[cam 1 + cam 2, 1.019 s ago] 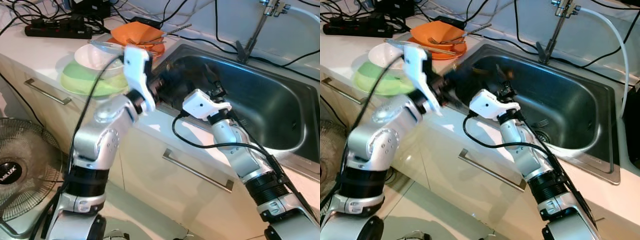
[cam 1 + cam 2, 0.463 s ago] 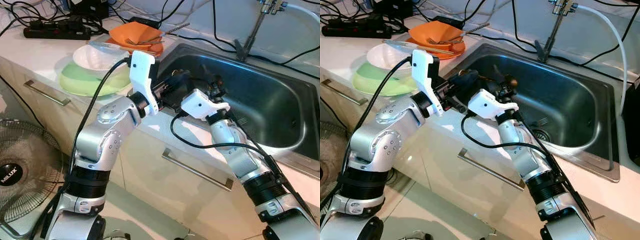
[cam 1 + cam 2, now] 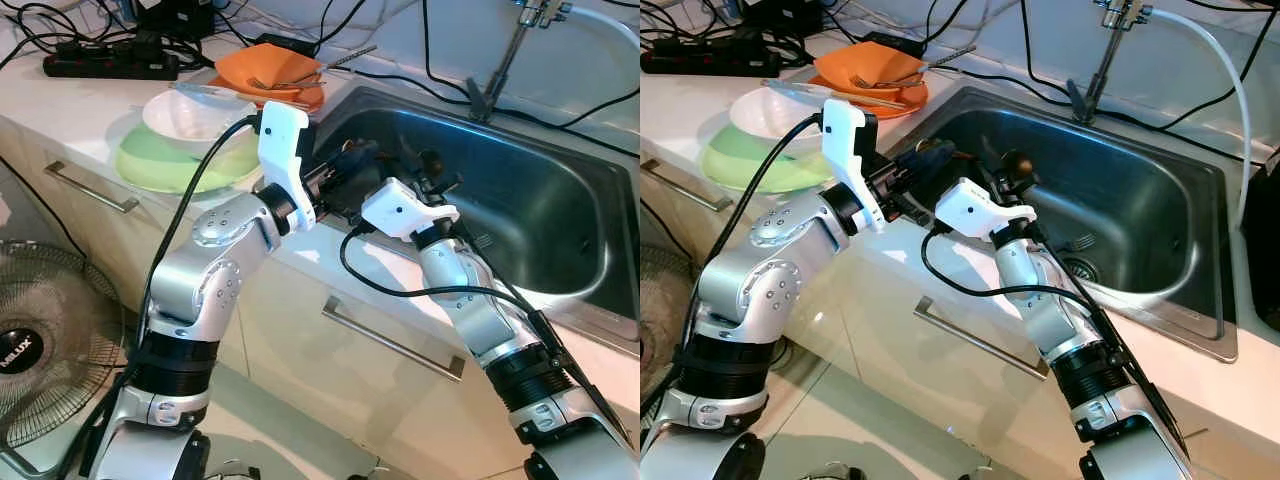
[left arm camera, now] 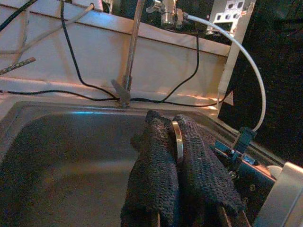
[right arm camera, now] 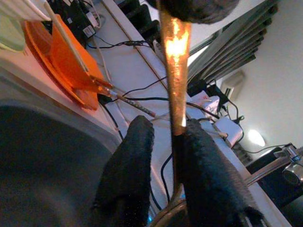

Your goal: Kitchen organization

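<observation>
Both arms' black fingers (image 3: pixel 940 160) over steel sink (image 3: pixel 1140 200)

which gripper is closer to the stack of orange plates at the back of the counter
Left. The left gripper sits over the steel sink's near-left corner, just right of the orange plates. The right gripper is further right, over the basin, farther from them.
</observation>
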Tool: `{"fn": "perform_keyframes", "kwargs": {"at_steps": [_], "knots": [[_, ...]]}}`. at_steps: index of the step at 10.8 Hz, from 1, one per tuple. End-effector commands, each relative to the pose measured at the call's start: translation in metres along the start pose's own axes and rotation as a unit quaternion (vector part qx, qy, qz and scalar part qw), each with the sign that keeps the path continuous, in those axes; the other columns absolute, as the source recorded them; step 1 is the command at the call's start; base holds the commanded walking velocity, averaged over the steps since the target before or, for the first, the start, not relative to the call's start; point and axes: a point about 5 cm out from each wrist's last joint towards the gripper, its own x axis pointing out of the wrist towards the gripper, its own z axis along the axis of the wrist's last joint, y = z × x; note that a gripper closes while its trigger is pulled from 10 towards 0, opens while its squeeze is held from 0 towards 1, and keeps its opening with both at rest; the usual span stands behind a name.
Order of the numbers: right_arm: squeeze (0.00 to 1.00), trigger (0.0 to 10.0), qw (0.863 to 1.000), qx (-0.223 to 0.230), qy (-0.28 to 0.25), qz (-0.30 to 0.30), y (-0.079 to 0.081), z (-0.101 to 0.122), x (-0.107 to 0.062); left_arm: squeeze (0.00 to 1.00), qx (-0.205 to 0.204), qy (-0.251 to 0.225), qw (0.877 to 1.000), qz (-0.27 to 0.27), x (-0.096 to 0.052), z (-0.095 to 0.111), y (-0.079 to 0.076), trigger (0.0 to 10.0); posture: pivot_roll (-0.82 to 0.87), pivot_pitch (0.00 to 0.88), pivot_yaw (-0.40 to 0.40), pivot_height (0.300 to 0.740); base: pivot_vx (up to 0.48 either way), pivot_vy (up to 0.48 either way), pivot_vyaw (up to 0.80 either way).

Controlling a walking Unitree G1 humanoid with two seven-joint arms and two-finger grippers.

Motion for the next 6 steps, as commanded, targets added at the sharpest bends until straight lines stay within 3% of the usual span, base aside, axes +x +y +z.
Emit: {"fn": "perform_keyframes", "kwargs": {"at_steps": [1, 6], "knots": [[0.00, 0.0, 1.000, 0.005, 0.002, -0.008, -0.0038, 0.0005, 0.0025, 0.00, 0.000, 0.002, 1.000, -0.013, 0.0007, -0.0004, -0.0054, 10.0, -0.04, 0.051, -0.047, 0.740, 0.000, 0.000, 0.00], [0.00, 0.0, 1.000, 0.007, 0.004, -0.006, -0.0019, 0.0001, 0.0027, 0.00, 0.008, 0.003, 1.000, -0.020, 0.0006, 0.0001, -0.0066, 10.0, -0.03, 0.052, -0.048, 0.740, 0.000, 0.000, 0.00]]}}
